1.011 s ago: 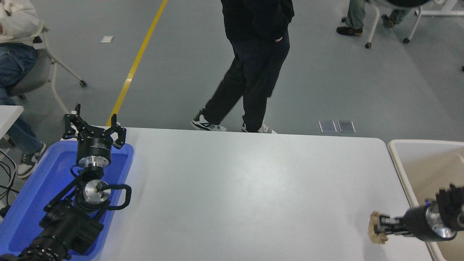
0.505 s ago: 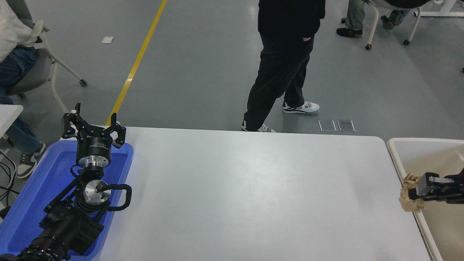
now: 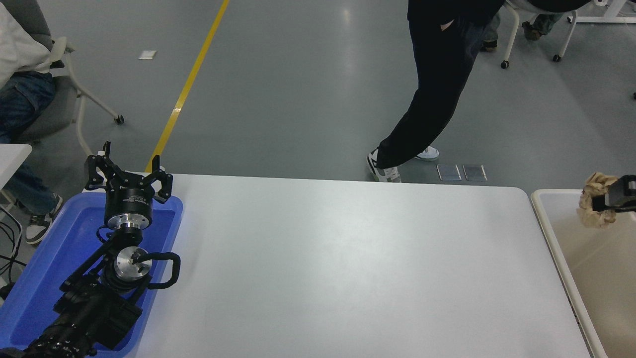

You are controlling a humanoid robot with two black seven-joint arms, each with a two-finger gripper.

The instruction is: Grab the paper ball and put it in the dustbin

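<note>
The tan-brown paper ball point(image 3: 596, 200) is held in the air at the right edge of the head view, over the far end of the beige dustbin point(image 3: 551, 233). My right gripper point(image 3: 605, 201) comes in from the right edge and is shut on the paper ball; most of the arm is out of view. The dustbin stands beside the table's right end and is cut off by the picture's edge. My left gripper point(image 3: 128, 174) is open and empty, parked at the lower left above the blue tray point(image 3: 59, 248).
The white table point(image 3: 338, 268) fills the middle. A person in dark trousers point(image 3: 432, 94) walks on the floor beyond the far edge. A seated person and a chair point(image 3: 30, 74) are at the upper left, another chair at the upper right.
My right gripper has carried the paper ball up and away from the table's near right corner, across the dustbin's rim, to above its far end. The walking person has moved right. The left arm has not moved.
</note>
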